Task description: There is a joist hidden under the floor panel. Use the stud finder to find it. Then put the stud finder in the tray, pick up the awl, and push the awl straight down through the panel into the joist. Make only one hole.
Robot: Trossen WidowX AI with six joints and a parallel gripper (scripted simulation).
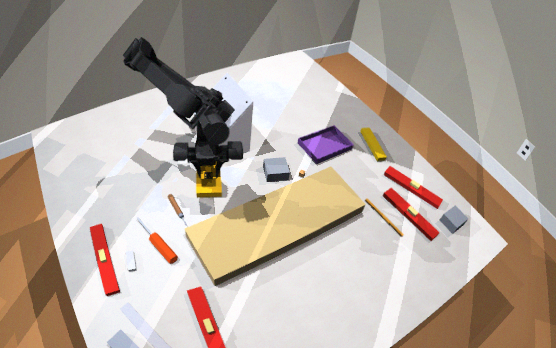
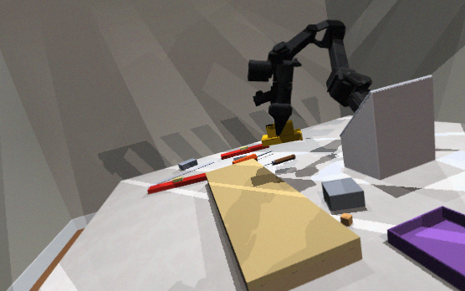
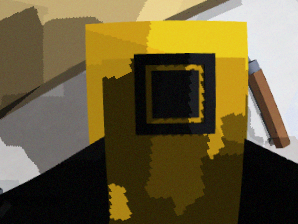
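My gripper (image 1: 209,175) (image 2: 279,133) (image 3: 169,141) is shut on the yellow stud finder (image 1: 209,192) (image 2: 293,135) (image 3: 200,35) and holds it upright above the table, beyond the panel's left end in the top view. Its square dark window shows no lit mark in the wrist view. The tan floor panel (image 1: 280,220) (image 2: 284,217) (image 3: 115,12) lies flat; no hole shows. The awl (image 1: 175,205) (image 2: 284,159) (image 3: 270,110), with a brown handle, lies beside the panel's left end. The purple tray (image 1: 334,154) (image 2: 401,244) is empty.
A grey block (image 1: 276,169) (image 2: 344,194) and a small orange cube (image 1: 302,173) (image 2: 346,219) lie between arm and panel. An orange screwdriver (image 1: 163,247) (image 2: 244,159) lies left of the awl. Red levels, a pencil (image 1: 384,217) and a yellow bar (image 1: 373,144) lie around.
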